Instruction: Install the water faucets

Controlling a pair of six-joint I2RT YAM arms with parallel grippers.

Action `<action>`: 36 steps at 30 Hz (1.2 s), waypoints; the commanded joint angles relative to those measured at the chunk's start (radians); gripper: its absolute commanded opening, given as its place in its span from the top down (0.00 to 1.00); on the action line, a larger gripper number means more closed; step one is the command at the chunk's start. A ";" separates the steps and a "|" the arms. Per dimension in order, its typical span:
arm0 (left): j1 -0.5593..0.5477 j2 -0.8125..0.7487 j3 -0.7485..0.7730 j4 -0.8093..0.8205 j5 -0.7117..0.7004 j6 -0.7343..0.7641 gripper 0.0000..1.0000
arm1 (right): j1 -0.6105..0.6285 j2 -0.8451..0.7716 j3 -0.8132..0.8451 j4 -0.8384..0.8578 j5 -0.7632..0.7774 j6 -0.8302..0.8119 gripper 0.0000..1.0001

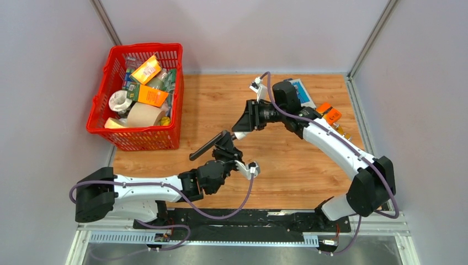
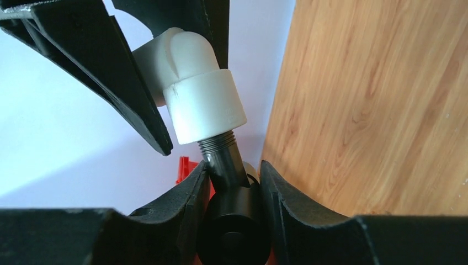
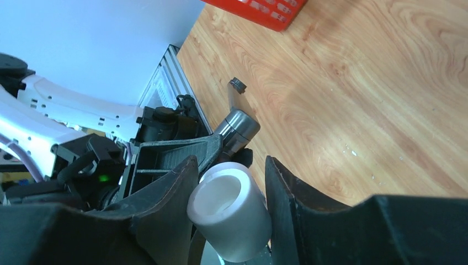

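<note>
Nothing can be read anywhere. The orange packets (image 1: 147, 69) in the red basket (image 1: 99, 105) carry print too small to make out, and so does the blue-and-white card (image 1: 302, 91) at the far right of the counter (image 1: 298, 165). The white elbow fitting (image 2: 198, 94) bears only a short dark tick, not a letter.

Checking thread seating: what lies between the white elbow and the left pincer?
Only the faucet's exposed thread and neck, from elbow to left pincer; left wrist view shows it.

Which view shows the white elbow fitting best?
Left wrist: white elbow fitting close up, bend and threaded joint to faucet clear. Right wrist shows only its open socket end. Top external: too small to make out.
</note>
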 commanded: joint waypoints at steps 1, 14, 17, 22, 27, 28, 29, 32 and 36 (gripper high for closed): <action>-0.068 -0.090 0.063 0.132 0.199 0.013 1.00 | -0.008 -0.069 0.056 0.133 0.109 -0.186 0.52; 0.406 -0.282 0.288 -0.586 1.033 -0.674 1.00 | -0.010 -0.424 -0.180 0.296 0.045 -0.705 0.00; 0.518 -0.211 0.374 -0.713 1.353 -0.731 1.00 | -0.008 -0.497 -0.279 0.354 -0.086 -0.869 0.00; 0.639 -0.102 0.535 -0.861 1.664 -0.741 1.00 | -0.006 -0.548 -0.360 0.350 -0.190 -1.042 0.00; 0.640 -0.085 0.565 -0.951 1.738 -0.676 1.00 | 0.006 -0.524 -0.360 0.304 -0.249 -1.115 0.00; 0.640 -0.090 0.562 -0.953 1.746 -0.676 1.00 | 0.012 -0.517 -0.357 0.301 -0.252 -1.124 0.00; 0.640 -0.093 0.554 -0.955 1.758 -0.676 1.00 | 0.017 -0.510 -0.353 0.298 -0.258 -1.129 0.00; 0.640 -0.105 0.540 -0.950 1.770 -0.681 1.00 | 0.023 -0.479 -0.325 0.259 -0.279 -1.142 0.01; 0.640 -0.114 0.528 -0.939 1.784 -0.687 1.00 | 0.036 -0.430 -0.268 0.167 -0.331 -1.182 0.03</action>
